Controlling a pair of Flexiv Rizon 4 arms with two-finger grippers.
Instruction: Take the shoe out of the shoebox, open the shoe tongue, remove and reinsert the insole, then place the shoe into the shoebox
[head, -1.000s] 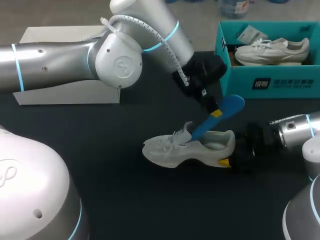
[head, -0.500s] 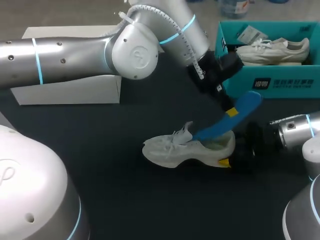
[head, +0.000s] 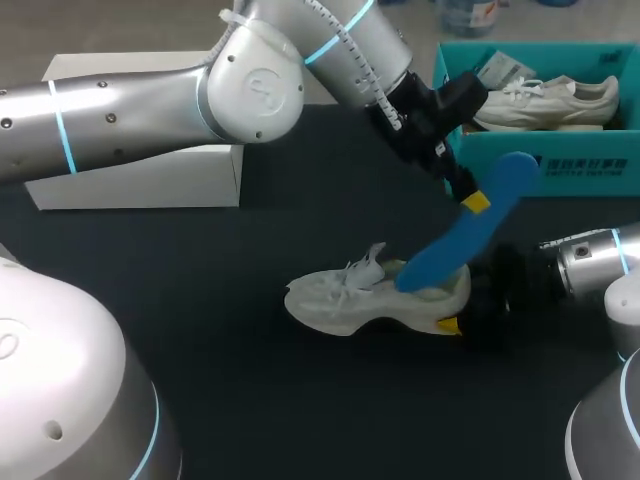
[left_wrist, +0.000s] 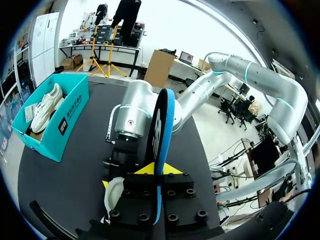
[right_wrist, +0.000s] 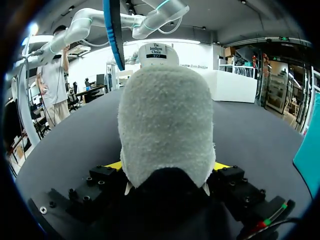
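Observation:
A pale grey shoe (head: 340, 295) stands on its sole on the black table, toe to the left. My right gripper (head: 455, 305) is shut on its heel; in the right wrist view the heel (right_wrist: 165, 125) fills the gap between the yellow tips. My left gripper (head: 472, 200), coming over from the left, is shut on a blue insole (head: 455, 240). The insole slants down, and its lower end is above the shoe's opening. In the left wrist view the insole (left_wrist: 161, 135) stands edge-on between the fingers, with the shoe (left_wrist: 114, 192) below it.
The teal shoebox (head: 540, 165) stands at the back right with a second white shoe (head: 545, 100) and a paper tag inside. A white box (head: 140, 180) sits at the back left. My left arm spans the table's back half.
My left gripper rose and moved right towards the shoebox, drawing the blue insole out of the shoe. The shoe and my right gripper stayed in place.

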